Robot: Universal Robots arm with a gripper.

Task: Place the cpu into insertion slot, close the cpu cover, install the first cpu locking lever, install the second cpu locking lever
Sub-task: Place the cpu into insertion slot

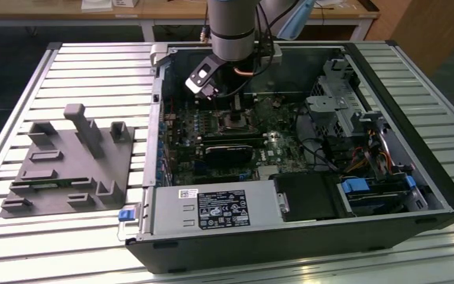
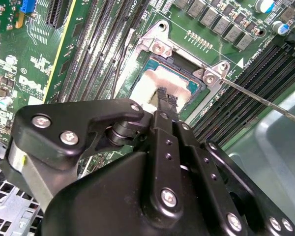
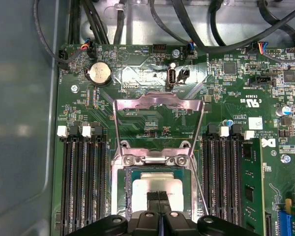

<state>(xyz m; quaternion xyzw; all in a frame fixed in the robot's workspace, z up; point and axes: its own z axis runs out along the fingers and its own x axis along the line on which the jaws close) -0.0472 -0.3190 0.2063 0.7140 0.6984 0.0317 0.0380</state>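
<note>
The cpu (image 3: 155, 186), a pale tan-silver square, lies inside the insertion slot (image 3: 127, 189) on the green motherboard; in the second wrist view the cpu (image 2: 160, 81) sits within the slot's silvery rim (image 2: 157, 46). The cpu cover (image 3: 160, 104), a thin silvery frame, is swung open away from the slot. My gripper (image 3: 158, 195) (image 2: 167, 101) is shut, its black tips pressed together right over the cpu's face with nothing between them. A thin wire locking lever (image 2: 265, 102) sticks out free beside the slot. In the exterior view the gripper (image 1: 235, 109) hangs over the slot (image 1: 233, 123).
Long black memory slots (image 3: 83, 187) (image 3: 231, 182) flank the socket on both sides. The open computer case (image 1: 432, 195) lies on a slatted table with a black fan card (image 1: 229, 155), a drive cage (image 1: 341, 109) and cables. A grey fixture (image 1: 69, 165) stands on the exterior view's left.
</note>
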